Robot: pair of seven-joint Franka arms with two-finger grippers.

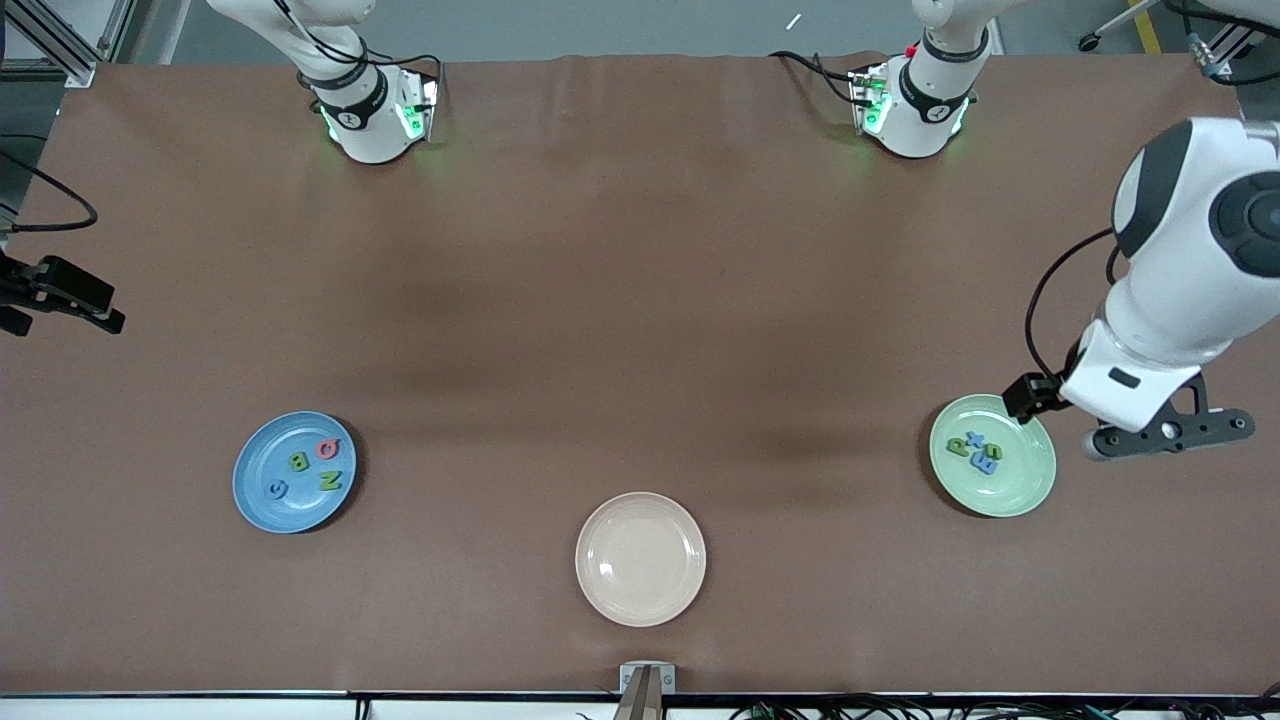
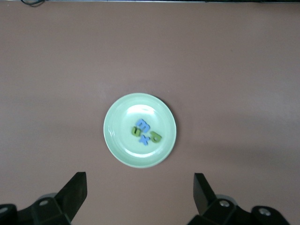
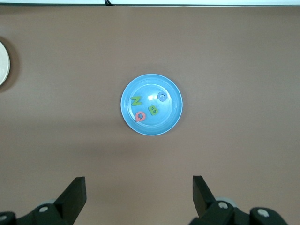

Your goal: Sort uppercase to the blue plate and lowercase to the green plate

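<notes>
Front view, uppercase letters: we find the green N [image 1: 330, 481], green B [image 1: 298, 461], blue C-like ring [image 1: 277, 489] and red Q-like letter [image 1: 327, 449] all lying in the blue plate [image 1: 256, 500], toward the right arm's end of the table.
Lowercase letters: green a [image 1: 958, 446], blue x [image 1: 977, 439], blue m-like shape [image 1: 988, 459] and green n/u shape [image 2: 134, 131] sit bunched in the green plate [image 1: 1030, 490].
Cream plate [image 1: 640, 600]: bare, nearest the front camera, between the two.
Left gripper [image 2: 138, 193]: empty, fingers spread wide, over the table just beside the green plate.
Right gripper [image 3: 138, 194]: likewise spread and empty, high up, well apart from the blue plate.
Our judgement: sorting looks finished; no letter lies off its plate for either arm to fetch.
</notes>
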